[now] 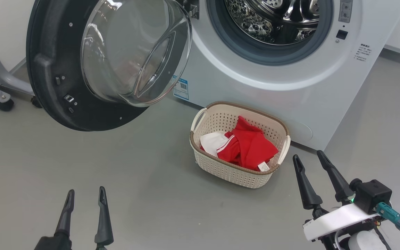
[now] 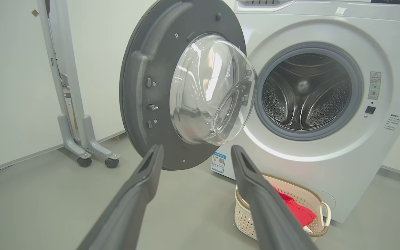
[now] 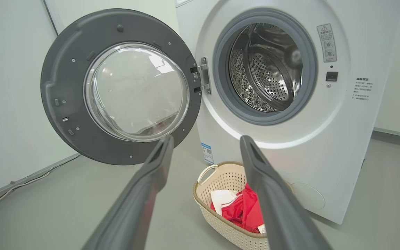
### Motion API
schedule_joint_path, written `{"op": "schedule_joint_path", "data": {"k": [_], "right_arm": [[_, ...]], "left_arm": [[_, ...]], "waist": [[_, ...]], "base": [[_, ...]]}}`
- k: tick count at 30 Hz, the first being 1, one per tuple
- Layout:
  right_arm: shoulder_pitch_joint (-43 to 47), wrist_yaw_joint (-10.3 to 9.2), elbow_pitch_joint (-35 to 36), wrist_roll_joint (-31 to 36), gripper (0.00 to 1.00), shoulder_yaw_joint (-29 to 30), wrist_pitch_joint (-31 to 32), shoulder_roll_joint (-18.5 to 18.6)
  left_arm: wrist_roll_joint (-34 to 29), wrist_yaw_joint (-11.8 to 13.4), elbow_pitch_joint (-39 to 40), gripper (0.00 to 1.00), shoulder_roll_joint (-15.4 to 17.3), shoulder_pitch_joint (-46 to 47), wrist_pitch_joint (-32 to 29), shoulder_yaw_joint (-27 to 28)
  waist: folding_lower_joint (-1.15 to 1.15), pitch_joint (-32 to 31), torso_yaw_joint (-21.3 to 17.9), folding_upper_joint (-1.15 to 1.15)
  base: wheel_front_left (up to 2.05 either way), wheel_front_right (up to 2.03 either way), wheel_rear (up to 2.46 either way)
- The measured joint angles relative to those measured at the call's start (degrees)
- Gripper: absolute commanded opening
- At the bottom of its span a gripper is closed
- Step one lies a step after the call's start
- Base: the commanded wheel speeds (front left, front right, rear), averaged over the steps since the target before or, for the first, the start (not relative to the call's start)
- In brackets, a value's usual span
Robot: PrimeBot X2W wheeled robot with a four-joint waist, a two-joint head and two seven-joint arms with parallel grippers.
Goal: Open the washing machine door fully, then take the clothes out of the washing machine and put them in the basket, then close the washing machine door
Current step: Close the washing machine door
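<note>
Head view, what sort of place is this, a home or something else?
Probably a laundry corner in a lab or test room: a white front-loading washing machine with its door open, a basket of red clothes on bare grey floor, and a wheeled grey stand.

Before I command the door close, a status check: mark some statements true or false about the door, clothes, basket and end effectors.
1. The washing machine door stands open. True.
2. The clothes lie in the basket. True.
3. Red fabric lies in the drum. False: the drum looks empty where it shows.
4. The left end effector grips the door. False: the left end effector is open, apart from the door, holding nothing.
5. The right end effector is open and empty. True.
6. The basket stands on top of the washing machine. False: it stands on the floor in front of the washing machine.
</note>
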State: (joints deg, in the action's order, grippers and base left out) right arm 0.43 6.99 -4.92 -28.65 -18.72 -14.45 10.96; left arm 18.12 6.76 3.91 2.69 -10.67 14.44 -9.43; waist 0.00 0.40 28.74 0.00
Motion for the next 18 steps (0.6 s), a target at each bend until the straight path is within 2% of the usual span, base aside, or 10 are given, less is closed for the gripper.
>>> {"op": "schedule_joint_path", "data": {"k": [8,9,10,11,18], "right_arm": [[0.01,0.0,-0.08,0.0,1.0,0.05,0.0,-0.11],[0.01,0.0,-0.08,0.0,1.0,0.07,0.0,-0.12],[0.01,0.0,-0.08,0.0,1.0,0.07,0.0,-0.15],[0.02,0.0,-0.07,0.0,1.0,0.09,0.0,-0.18],[0.09,0.0,0.3,0.01,1.0,1.62,0.0,-0.09]], "left_arm": [[-0.11,0.0,-0.01,0.98,0.0,-0.01,0.0,-0.04],[-0.18,0.0,-0.01,0.79,0.0,-0.01,0.0,-0.04],[-0.23,0.0,-0.01,0.43,0.0,-0.01,0.0,-0.04],[-0.26,0.0,-0.01,0.01,0.0,-0.01,0.0,-0.04],[-0.58,-0.01,0.25,0.0,0.0,-0.03,0.0,-0.07]], "waist": [[0.0,-0.2,-0.08,0.0],[0.0,-0.21,-0.09,0.0],[0.0,-0.21,-0.09,0.0],[0.0,-0.2,-0.09,0.0],[0.0,0.64,-0.11,0.0]], "base": [[0.0,0.0,0.0],[0.0,0.0,0.0],[0.0,0.0,0.0],[0.0,0.0,0.0],[0.0,0.0,0.0]]}}
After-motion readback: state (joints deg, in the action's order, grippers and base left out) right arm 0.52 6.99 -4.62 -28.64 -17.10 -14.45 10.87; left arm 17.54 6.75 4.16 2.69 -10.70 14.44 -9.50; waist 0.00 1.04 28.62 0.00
